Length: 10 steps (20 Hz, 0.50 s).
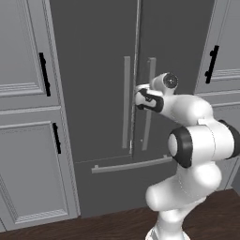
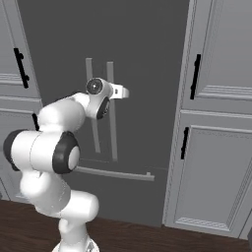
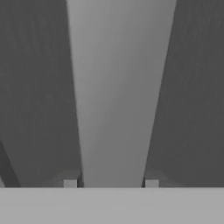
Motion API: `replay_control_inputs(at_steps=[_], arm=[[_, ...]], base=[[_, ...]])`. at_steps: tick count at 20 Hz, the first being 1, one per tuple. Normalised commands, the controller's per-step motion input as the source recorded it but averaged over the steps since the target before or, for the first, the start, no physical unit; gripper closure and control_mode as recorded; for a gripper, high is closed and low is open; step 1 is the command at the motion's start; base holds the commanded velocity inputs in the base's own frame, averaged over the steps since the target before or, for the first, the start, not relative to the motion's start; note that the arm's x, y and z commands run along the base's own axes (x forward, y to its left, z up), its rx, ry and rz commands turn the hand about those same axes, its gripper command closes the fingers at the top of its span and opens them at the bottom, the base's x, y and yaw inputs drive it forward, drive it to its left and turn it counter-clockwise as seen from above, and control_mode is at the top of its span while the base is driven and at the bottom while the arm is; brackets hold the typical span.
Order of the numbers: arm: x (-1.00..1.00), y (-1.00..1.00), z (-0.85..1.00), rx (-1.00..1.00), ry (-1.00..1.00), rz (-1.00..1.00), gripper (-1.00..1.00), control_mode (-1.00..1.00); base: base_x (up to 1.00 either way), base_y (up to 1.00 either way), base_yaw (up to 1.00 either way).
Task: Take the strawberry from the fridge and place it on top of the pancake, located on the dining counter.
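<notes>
Fridge: you face the tall dark grey double-door fridge [image 1: 93, 93]; both doors look shut or very nearly so, and the strawberry is presumably inside, unseen.
Cabinets: light grey panelled cabinets with black handles [image 1: 28, 117] flank the fridge on both sides, so a swinging door has a neighbour close at each outer edge.
Floor: dark wood floor [image 1: 108, 225] in front of the fridge looks free, which is your room for backing the base.
Drawer bar: a horizontal silver bar [image 1: 131, 165] crosses the fridge below the doors; keep the elbow off it.
Handles: two long vertical silver handles sit close either side of the centre seam; the one you work on is the right-hand door handle [image 3: 118, 96].
Claw: the claw [image 3: 111, 183] is pressed onto that handle, one fingertip on each side of the bar.
Key relation: the handle's long axis runs vertical and straight through the claw's gap; judged, the pull must come toward the base, swinging rightward about the outer hinge.
Clearance: the neighbouring handle [image 1: 125, 103] stands just beside the claw, so little sideways room there.
</notes>
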Motion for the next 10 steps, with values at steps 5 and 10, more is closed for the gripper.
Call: replay_control_inputs(at_steps=[5, 10], arm=[[-1.00, -0.51, 0.00, 0.00, 0.00, 0.00, 1.00, -1.00], [-1.00, -0.80, 0.00, 0.01, 0.00, 0.00, 1.00, -1.00]], base=[[0.00, 0.00, 0.00], [0.00, 0.00, 0.00]])
